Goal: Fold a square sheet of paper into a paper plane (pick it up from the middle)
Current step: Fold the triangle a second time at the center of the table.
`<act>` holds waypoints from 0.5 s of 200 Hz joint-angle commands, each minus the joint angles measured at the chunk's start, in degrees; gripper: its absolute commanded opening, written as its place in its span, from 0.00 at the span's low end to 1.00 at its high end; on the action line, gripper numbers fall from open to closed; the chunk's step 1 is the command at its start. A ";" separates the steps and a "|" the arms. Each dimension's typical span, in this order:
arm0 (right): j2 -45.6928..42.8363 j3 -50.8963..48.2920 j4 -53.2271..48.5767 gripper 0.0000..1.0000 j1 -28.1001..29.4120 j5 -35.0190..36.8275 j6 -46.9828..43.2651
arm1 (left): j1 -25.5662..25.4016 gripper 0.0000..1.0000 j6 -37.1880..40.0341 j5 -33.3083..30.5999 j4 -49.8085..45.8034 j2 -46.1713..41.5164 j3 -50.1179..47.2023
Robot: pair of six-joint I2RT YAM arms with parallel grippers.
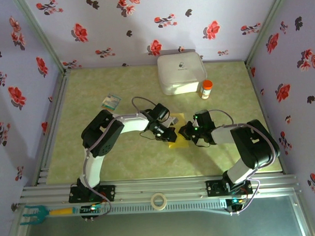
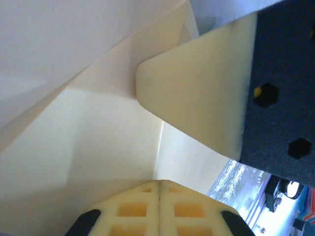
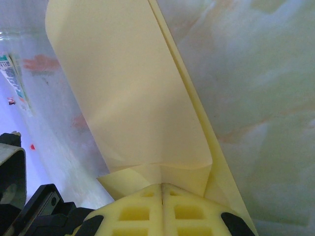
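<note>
Paper in closed left end effector and right end effector

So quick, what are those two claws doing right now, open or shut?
Left gripper: shut, pinching the yellow paper.
Right gripper: shut, pinching the same yellow paper.

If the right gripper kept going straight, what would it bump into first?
The paper it's pinching, which stretches right ahead of the right gripper. Past that, probably the table.

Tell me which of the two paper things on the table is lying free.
The small teal-and-white card, lying untouched; the yellow sheet is pinched by the left gripper and right gripper.
</note>
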 commanded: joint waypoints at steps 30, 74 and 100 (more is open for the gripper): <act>2.60 -1.49 -4.31 0.00 -0.06 4.41 0.22 | -0.46 0.05 4.23 -2.14 -7.16 -2.04 -1.55; 2.56 -1.44 -4.48 0.00 -0.15 4.44 0.18 | -0.63 0.06 5.60 -3.00 -9.16 -4.70 -3.99; 2.53 -1.40 -4.61 0.00 -0.15 4.41 0.17 | -0.80 0.06 6.01 -3.17 -9.82 -5.64 -5.50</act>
